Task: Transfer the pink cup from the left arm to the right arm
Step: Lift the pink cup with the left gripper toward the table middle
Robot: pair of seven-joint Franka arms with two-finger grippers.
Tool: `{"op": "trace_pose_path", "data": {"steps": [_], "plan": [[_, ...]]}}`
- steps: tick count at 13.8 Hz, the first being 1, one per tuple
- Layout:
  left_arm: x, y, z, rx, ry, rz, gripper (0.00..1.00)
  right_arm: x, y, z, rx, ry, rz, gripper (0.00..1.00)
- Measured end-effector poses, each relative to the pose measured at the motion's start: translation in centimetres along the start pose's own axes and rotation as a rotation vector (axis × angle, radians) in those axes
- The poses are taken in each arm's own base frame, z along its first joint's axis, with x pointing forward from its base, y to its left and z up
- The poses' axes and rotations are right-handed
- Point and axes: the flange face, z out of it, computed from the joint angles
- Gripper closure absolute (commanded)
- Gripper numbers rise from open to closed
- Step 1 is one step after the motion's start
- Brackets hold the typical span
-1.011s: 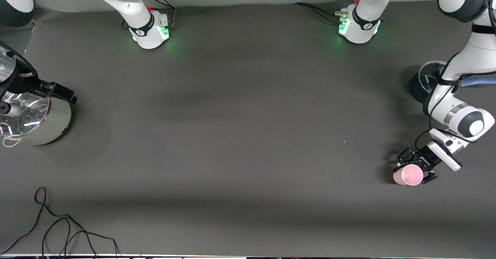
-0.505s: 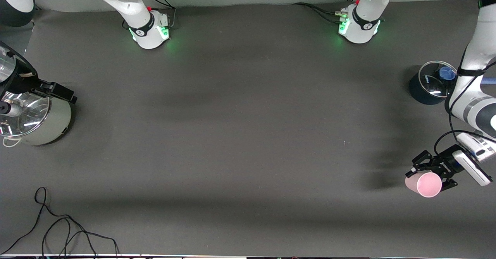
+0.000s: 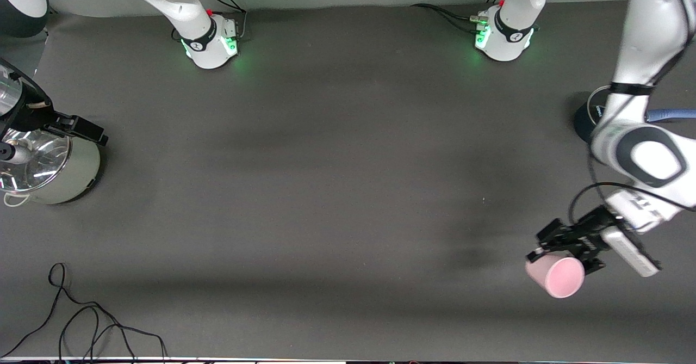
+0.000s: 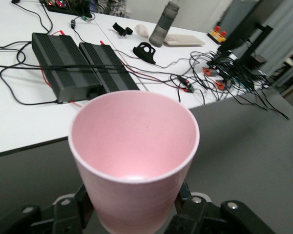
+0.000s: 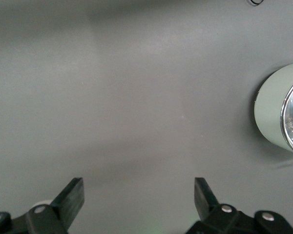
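The pink cup [image 3: 559,278] is up in the air, tilted, over the table's left-arm end close to the front camera. My left gripper [image 3: 561,256] is shut on its lower body, with black fingers [image 4: 186,204] pressing either side. In the left wrist view the cup [image 4: 134,146] fills the middle, and its open mouth shows it is empty. My right gripper [image 5: 139,187] waits open with nothing between its fingers. It hangs above the table at the right arm's end, beside a pale green pot [image 5: 278,109].
The pale green pot with a glass lid [image 3: 60,173] stands at the right arm's end. A dark pot [image 3: 583,120] with a blue handle [image 3: 671,115] sits at the left arm's end, partly hidden by the left arm. A black cable [image 3: 81,320] lies near the front edge.
My left gripper has risen with the pink cup and swung it over the table, ending a little toward the right arm's end. The right arm has not moved.
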Motion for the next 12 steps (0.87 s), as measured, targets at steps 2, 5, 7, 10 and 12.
{"op": "trace_pose_path", "data": {"steps": [2, 5, 7, 10, 12], "plan": [[0.9, 7.8, 4.0, 0.078, 0.038, -0.027, 0.71, 0.0, 0.0, 0.0, 0.0, 0.0, 0.0, 0.0], [-0.4, 19.7, 8.4, 0.187, 0.135, -0.06, 0.71, 0.0, 0.0, 0.0, 0.0, 0.0, 0.0, 0.0], [-2.4, 26.7, 10.5, 0.204, 0.172, -0.062, 0.71, 0.0, 0.1, 0.0, 0.0, 0.0, 0.002, 0.0], [-5.0, 34.6, 12.1, 0.165, 0.179, -0.043, 0.71, 0.0, -0.2, 0.0, 0.0, 0.001, -0.004, 0.0], [-7.2, 39.6, 12.7, 0.146, 0.186, -0.014, 0.71, -0.1, -0.6, -0.1, 0.003, 0.001, -0.01, 0.0]]}}
